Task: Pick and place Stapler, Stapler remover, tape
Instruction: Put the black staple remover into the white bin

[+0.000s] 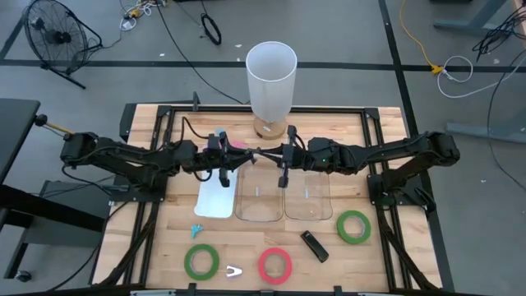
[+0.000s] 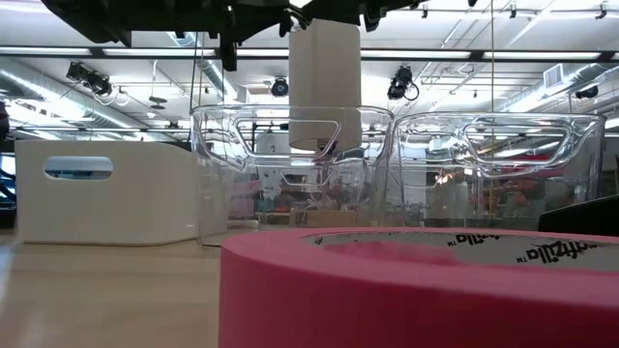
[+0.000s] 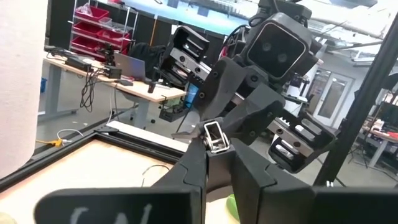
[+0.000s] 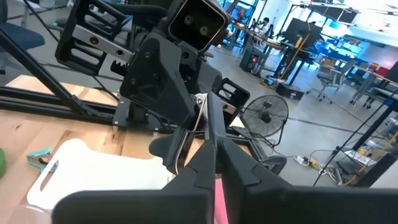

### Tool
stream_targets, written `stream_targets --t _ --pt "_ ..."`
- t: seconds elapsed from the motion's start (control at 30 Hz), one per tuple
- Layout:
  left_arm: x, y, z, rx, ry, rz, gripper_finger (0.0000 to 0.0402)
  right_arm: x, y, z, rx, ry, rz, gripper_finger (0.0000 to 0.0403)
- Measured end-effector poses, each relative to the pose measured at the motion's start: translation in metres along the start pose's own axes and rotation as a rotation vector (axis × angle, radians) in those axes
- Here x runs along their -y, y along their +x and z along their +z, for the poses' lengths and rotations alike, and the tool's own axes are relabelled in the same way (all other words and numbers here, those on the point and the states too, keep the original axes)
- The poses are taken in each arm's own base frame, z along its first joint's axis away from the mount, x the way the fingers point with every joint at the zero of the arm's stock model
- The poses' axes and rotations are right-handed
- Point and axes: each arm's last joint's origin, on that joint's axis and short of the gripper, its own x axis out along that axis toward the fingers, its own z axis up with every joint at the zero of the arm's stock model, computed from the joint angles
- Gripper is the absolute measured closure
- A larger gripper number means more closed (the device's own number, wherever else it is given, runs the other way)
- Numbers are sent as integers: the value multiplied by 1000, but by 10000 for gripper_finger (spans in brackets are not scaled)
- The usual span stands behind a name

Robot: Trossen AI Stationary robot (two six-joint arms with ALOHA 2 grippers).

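Both arms meet mid-desk above the bins: left gripper [image 1: 246,157] fingers shut on a small object; right gripper [image 1: 261,154] fingers shut, empty. Front strip occupied. Tape x3: green roll [image 1: 201,261], red-pink roll [image 1: 275,265], second green roll [image 1: 353,227]. Black stapler [image 1: 314,245], staple remover [image 1: 234,270]. Bins: one white [image 1: 218,196], two clear [image 1: 283,205]. Wooden desk [image 1: 148,255], grey floor.

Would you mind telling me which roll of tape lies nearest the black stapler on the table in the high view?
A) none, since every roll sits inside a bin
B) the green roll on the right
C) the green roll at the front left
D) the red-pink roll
D: in the high view the black stapler lies just right of the red-pink roll, closer than the right green roll or the left green roll.
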Motion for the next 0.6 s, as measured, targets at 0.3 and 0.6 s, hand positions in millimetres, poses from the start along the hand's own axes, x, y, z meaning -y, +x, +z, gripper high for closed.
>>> stream_targets --t 0.3,0.6 --pt "-2 0 -4 -42 13 21 358 1 -1 0 -14 -5 -45 322" --pt "-4 -5 -15 -188 -28 69 358 7 -19 9 -51 -43 -75 240"
